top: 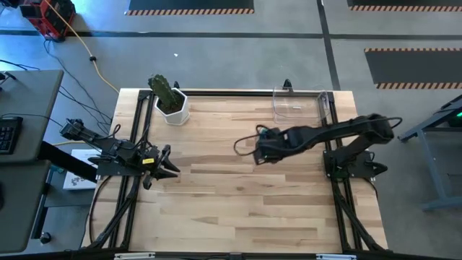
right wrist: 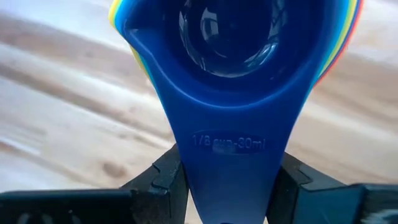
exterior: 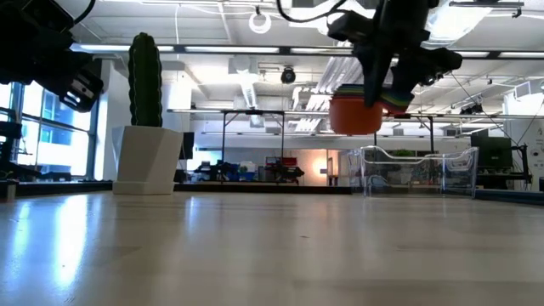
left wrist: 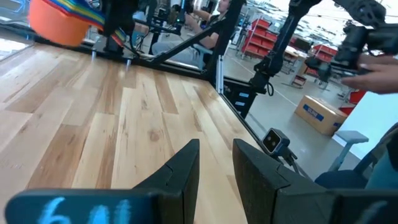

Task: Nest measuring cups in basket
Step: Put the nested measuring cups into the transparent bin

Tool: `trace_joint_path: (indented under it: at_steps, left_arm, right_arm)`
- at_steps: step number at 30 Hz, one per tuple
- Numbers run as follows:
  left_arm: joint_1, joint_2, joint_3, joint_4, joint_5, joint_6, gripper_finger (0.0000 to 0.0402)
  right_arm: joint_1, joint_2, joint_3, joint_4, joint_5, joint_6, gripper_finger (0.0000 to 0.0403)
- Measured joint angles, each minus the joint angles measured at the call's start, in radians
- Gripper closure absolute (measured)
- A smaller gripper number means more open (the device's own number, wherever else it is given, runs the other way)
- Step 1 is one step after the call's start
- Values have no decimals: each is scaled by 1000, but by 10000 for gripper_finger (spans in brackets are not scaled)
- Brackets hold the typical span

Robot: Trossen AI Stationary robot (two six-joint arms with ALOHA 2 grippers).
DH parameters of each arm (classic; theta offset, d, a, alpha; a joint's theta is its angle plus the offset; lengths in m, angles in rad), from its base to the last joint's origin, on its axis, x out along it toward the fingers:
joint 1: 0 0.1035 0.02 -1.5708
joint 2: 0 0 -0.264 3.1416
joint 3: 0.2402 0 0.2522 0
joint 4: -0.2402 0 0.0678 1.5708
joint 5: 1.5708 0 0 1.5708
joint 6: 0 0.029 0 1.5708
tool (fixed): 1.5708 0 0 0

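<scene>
Right pincer [right wrist: 227,186] grips glossy nested measuring cups [right wrist: 230,74].

I saw glossy, smooth plastic on the measuring cups [right wrist: 230,74], the blue one mirror-shiny. The table [top: 238,202] was pale wood with a light sheen. The basket [exterior: 416,170] looked clear, thin plastic; the pot [exterior: 146,160] matt white.
</scene>
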Motion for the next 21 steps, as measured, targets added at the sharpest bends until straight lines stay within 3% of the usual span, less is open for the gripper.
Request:
trace_joint_path:
  at_steps: [9,14,21]
  left_arm:
    - [0,0,0,1,0,0,314]
    - [0,0,0,0,0,0,314]
    - [0,0,0,0,0,0,314]
  right_arm:
    - [-199,-130,-20,-169,65,-169,269]
    - [-384,-178,-20,-203,65,-350,269]
    - [-691,-184,-20,-170,-33,-688,269]
